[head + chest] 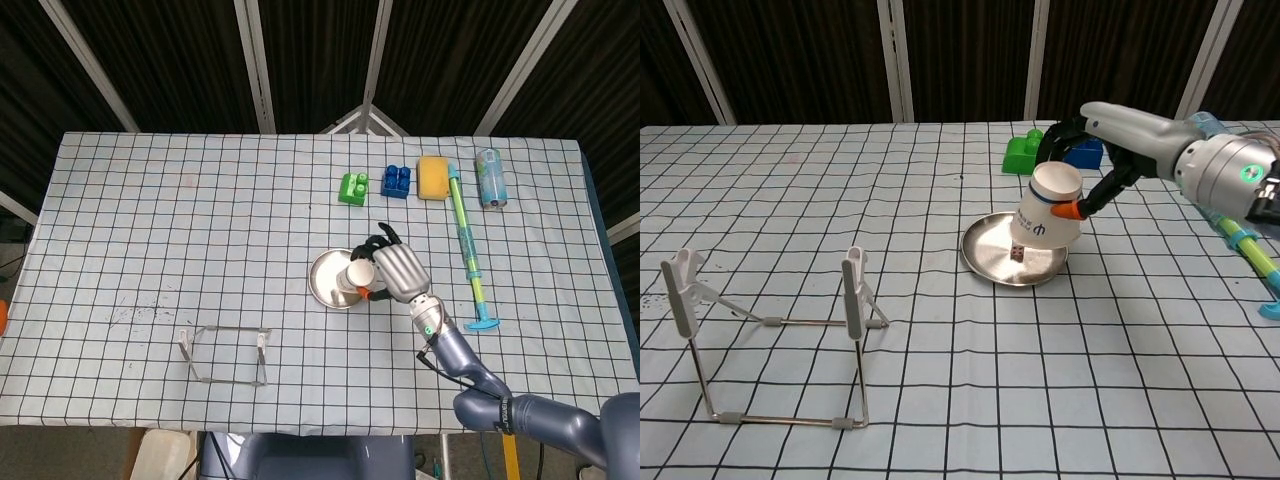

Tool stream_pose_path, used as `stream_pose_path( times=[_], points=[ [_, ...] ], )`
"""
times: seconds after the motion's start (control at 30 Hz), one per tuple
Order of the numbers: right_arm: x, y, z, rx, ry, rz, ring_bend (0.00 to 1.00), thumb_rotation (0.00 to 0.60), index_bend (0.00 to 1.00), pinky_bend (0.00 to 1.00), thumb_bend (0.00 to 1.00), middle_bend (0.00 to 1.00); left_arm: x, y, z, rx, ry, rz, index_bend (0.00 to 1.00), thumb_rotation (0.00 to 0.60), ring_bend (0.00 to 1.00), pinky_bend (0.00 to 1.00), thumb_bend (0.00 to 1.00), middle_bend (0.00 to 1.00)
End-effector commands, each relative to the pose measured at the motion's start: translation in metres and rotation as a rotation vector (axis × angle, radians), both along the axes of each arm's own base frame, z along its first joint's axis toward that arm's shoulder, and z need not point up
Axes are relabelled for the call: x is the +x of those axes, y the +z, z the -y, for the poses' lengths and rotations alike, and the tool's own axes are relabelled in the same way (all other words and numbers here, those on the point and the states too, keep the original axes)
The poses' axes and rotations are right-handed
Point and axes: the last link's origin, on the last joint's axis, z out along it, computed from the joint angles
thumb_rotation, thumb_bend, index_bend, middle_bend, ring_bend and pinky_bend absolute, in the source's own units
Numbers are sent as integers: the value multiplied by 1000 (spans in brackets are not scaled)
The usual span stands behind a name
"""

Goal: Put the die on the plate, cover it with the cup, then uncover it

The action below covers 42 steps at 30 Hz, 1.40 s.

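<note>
A robot lab: checked tablecloth (200, 220) on a test table, black curtains (960, 55) behind.

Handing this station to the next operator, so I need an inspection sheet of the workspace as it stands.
Surface: checked tablecloth, flat.
Job's things: paper cup upside down, tilted, lifted above the steel plate; die shows beneath it on the plate.
Clutter: wire stand, green block, blue block, yellow sponge, can, green stick tool.
Hands: right hand grips the cup; left hand not in view.
Cables: black cable along the right arm near the wrist; others at the bottom edge of the head view.
Surroundings: dark slatted backdrop.
</note>
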Motion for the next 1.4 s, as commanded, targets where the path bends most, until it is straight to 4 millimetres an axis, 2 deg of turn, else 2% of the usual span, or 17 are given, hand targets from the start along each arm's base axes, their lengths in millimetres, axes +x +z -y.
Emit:
stream_pose_path(
  times=[0.03, 0.13, 0.27, 0.47, 0.7, 1.4],
  points=[
    [-5, 8, 7, -36, -16, -13, 250, 600, 628, 11, 368, 492, 0, 0, 0, -1, 0, -2, 354, 600, 0, 29, 678, 0],
    [-13, 13, 17, -73, -36, -35, 250, 600, 628, 11, 367, 492, 0, -1, -1, -1, 0, -4, 354, 600, 0, 28, 678, 0],
    [-40, 22, 36, -123, -99, -109, 250, 600, 628, 11, 367, 492, -1, 0, -1, 5, 6, -6, 354, 600, 0, 28, 678, 0],
    [-72, 27, 45, -121, -170, -151, 250, 600, 629, 11, 367, 492, -1, -3, -3, -3, 12, -16, 354, 600, 0, 29, 678, 0],
    [-98, 34, 38, -111, -196, -215, 250, 600, 629, 11, 368, 492, 1, -6, -4, -9, 10, -22, 354, 600, 0, 29, 678, 0],
    [-144, 67, 17, -127, -305, -225, 250, 600, 628, 11, 371, 492, 1, -8, -4, -18, 11, -24, 354, 600, 0, 29, 679, 0]
  ],
)
